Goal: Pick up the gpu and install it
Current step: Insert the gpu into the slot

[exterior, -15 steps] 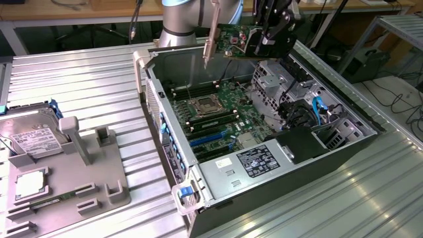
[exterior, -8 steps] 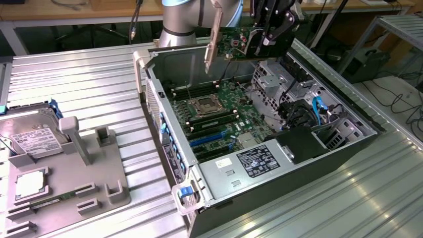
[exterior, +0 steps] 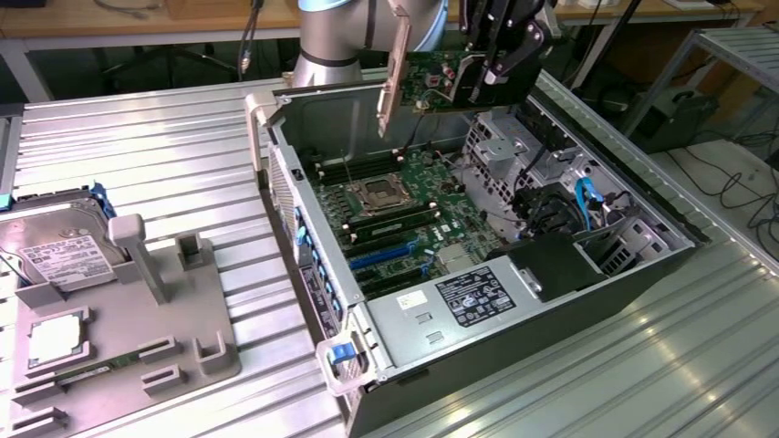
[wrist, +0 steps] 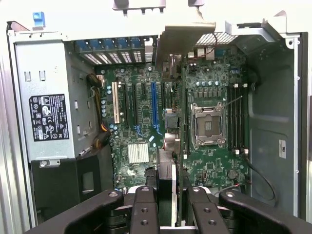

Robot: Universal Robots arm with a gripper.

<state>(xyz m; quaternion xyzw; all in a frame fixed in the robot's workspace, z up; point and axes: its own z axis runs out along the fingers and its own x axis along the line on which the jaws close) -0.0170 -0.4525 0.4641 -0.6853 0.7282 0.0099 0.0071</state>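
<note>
The arm [exterior: 327, 41] comes down from the far side of the surface [exterior: 146, 146], wrist pointing down over the open case [exterior: 524, 365]. The jaws are clamped on the gpu [exterior: 432, 82], gripping it along its upper edge, so the card hangs on edge below them. Its silver bracket [exterior: 389, 78] is at the end towards the exterior view's left, a long strip reaching down past the card's lower edge. The card is in the air, above the far rim of the case and clear of the motherboard [exterior: 402, 196] below.

From the wrist, the gpu [wrist: 167, 170] is seen edge-on, a thin dark slab running away from the camera with a jaw on each flank. The bracket [wrist: 183, 39] is at its far end, against the case's slotted end wall. Straight down past the card is the motherboard [wrist: 209, 161]. The long blue slot [wrist: 155, 102] is just to one side of the card's line and the CPU socket [wrist: 207, 124] is on the other side.

Off on the exterior view's left, a hard drive [exterior: 61, 251] stands in a grey fixture [exterior: 159, 310], well away from the jaws.
</note>
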